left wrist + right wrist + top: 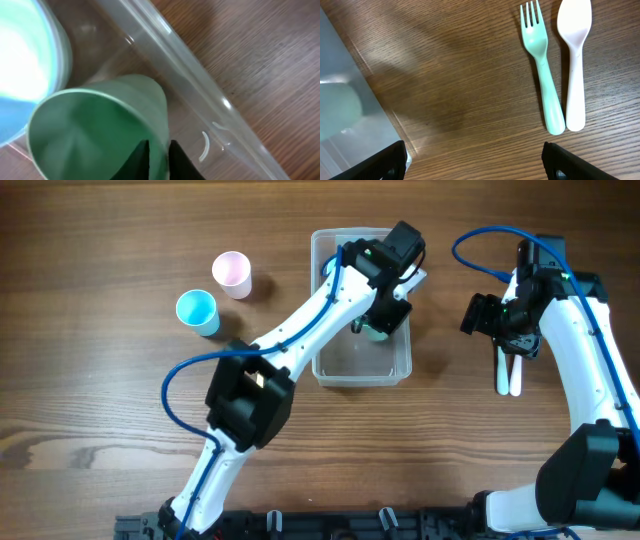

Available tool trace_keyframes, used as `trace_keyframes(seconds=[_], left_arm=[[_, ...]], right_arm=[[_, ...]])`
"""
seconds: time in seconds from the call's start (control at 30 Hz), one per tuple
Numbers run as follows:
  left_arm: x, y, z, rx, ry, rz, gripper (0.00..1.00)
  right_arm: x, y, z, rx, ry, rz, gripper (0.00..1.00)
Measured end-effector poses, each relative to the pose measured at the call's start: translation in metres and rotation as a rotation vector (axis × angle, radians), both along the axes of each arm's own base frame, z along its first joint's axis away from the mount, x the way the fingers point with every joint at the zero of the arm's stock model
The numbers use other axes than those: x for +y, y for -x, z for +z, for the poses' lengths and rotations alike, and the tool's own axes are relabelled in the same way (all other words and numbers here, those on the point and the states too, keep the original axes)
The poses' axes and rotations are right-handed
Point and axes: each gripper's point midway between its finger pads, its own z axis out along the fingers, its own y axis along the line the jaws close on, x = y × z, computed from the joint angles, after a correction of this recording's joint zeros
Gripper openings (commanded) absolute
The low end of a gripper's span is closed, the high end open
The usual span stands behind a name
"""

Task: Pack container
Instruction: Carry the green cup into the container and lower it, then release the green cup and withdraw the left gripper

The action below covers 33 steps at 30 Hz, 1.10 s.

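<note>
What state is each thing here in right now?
Container: open, no lid.
Green cup: inside container, gripped at rim.
Left end effector: shut on green cup.
Right end effector: open, empty.
Pink cup: upright, outside container.
Blue cup: upright, outside container.
Fork: lying flat.
Spoon: lying flat.

Robot lab tabletop: wood-grain table [90,410], two blue-cabled white arms [300,330], pastel plastic cups [231,272].

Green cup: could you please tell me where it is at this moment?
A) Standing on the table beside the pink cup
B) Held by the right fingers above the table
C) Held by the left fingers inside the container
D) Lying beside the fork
C: the left wrist view shows the green cup with its wall pinched between the left fingers, inside the container wall.
</note>
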Motion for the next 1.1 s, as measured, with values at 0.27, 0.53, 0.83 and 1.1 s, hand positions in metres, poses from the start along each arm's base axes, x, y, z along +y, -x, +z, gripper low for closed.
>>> trace_keyframes(seconds=[0.27,0.53,0.83,1.1], left_arm=[[0.000,0.002,-0.006,0.014,-0.007,-0.002,0.76],[-0.003,0.026,-0.008,0.068,-0.039,-0.024,1.00],[0.023,0.005,-0.009,0.087,-0.042,0.068,1.00],[-0.007,0.021,-0.002,0.055,-0.015,0.002,1.00]], right_arm=[[0.000,0.000,0.000,0.000,0.000,0.000,0.88],[0.000,0.000,0.000,-0.002,0.000,0.000,0.93],[-0.046,0.005,0.001,-0.015,-0.037,-0.152,0.93],[-0.044,0.004,0.001,-0.016,-0.042,-0.149,0.93]])
